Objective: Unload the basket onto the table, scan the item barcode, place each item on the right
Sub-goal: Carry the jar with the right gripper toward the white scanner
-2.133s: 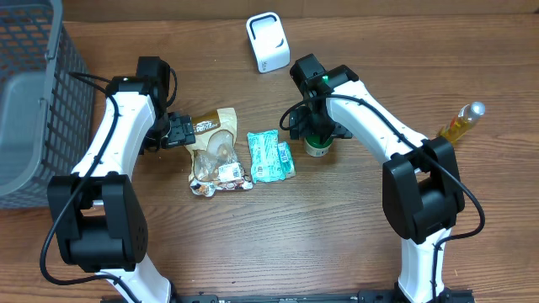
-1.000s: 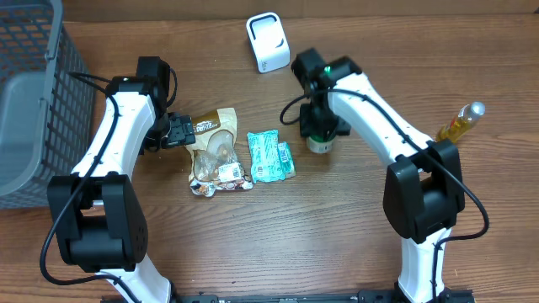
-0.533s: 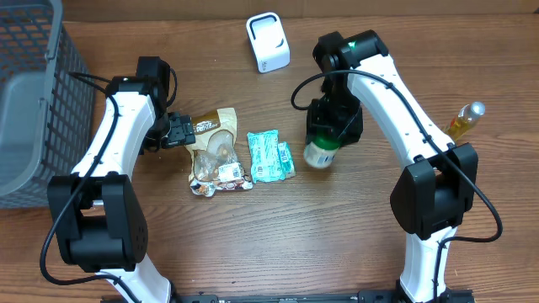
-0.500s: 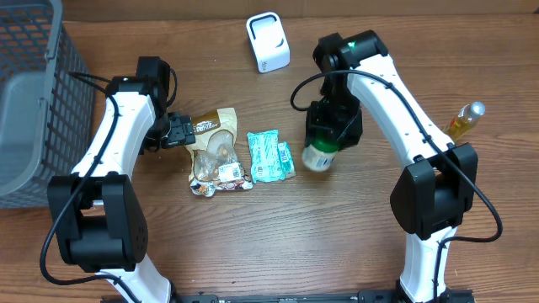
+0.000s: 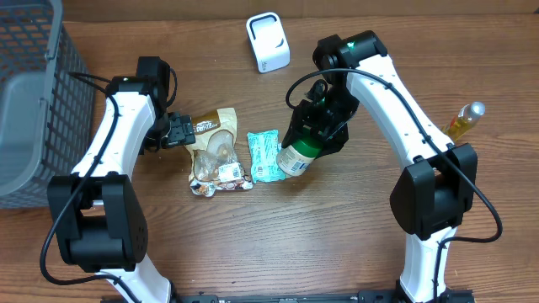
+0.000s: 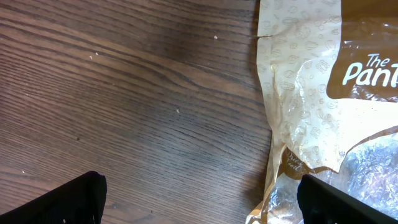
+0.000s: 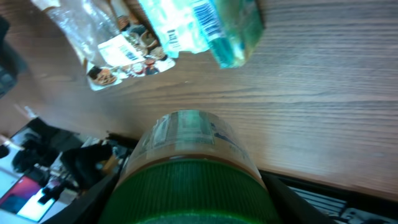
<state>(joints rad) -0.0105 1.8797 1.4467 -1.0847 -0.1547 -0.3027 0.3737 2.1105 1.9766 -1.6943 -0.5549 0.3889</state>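
Table (image 5: 253,244) holds snack bag (image 5: 217,153), teal packet (image 5: 264,156), probable scanner (image 5: 268,42).

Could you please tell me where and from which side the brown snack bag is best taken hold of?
Probably its flat edge at the corner nearest the open left gripper. The brown snack bag lies flat on the table, contents bulging toward the other end, so the thin film there pinches easily. Come in low from the left, one finger slipping under the edge.

jar (image 5: 293,160): green lid | packet (image 5: 265,156): teal | bag (image 5: 216,145): tan, printed | scanner (image 5: 268,42): white
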